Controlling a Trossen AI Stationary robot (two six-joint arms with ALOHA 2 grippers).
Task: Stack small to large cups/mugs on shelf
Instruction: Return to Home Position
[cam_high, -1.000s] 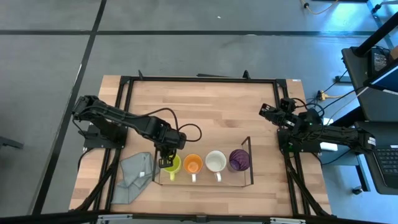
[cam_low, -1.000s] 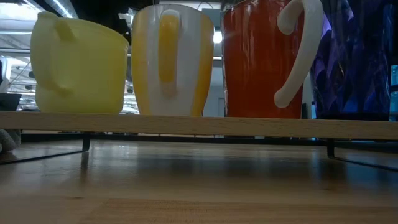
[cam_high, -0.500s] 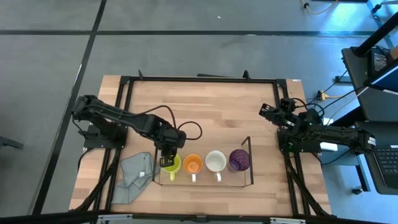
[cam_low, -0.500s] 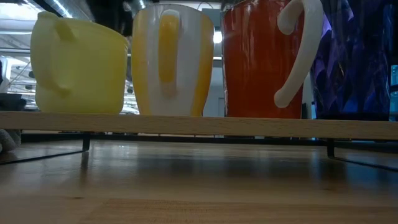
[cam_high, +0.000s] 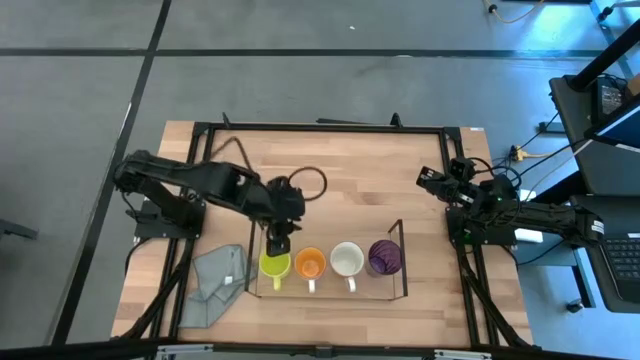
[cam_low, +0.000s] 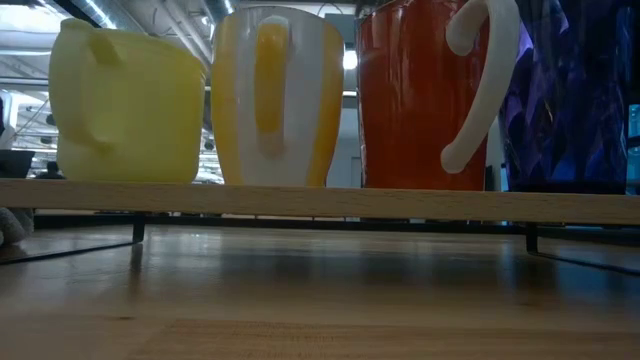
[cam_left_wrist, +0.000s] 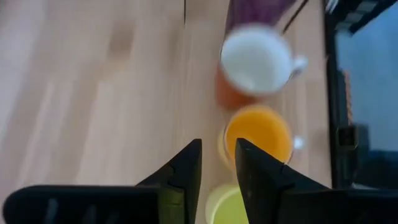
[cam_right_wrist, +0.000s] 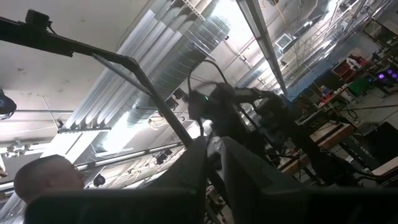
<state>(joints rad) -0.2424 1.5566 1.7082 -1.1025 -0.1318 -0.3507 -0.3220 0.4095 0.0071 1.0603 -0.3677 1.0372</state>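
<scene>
Four cups stand in a row on the shelf (cam_high: 398, 232), a wooden board with open dark metal end frames. From left to right they are the yellow mug (cam_high: 274, 266), the orange cup (cam_high: 311, 264), the white mug (cam_high: 347, 259) and the purple tumbler (cam_high: 384, 256). In the low view their bottoms rest on the shelf's wooden board (cam_low: 320, 200), with the yellow mug (cam_low: 125, 105) upright. My left gripper (cam_high: 278, 240) hangs open just above and behind the yellow mug (cam_left_wrist: 224, 208) and touches nothing. My right gripper (cam_high: 430, 180) waits at the table's right edge, pointing up, with a narrow gap and nothing in it.
A grey cloth (cam_high: 215, 285) lies crumpled on the table left of the shelf. A dark frame (cam_high: 320, 127) runs around the tabletop. Bare wood lies between the shelf and the far edge. The right wrist view shows the ceiling and a person's head (cam_right_wrist: 46, 177).
My left gripper has opened and let go of the yellow mug's rim. It has then risen and drawn back a little toward the far edge. The mug still stands upright on the shelf.
</scene>
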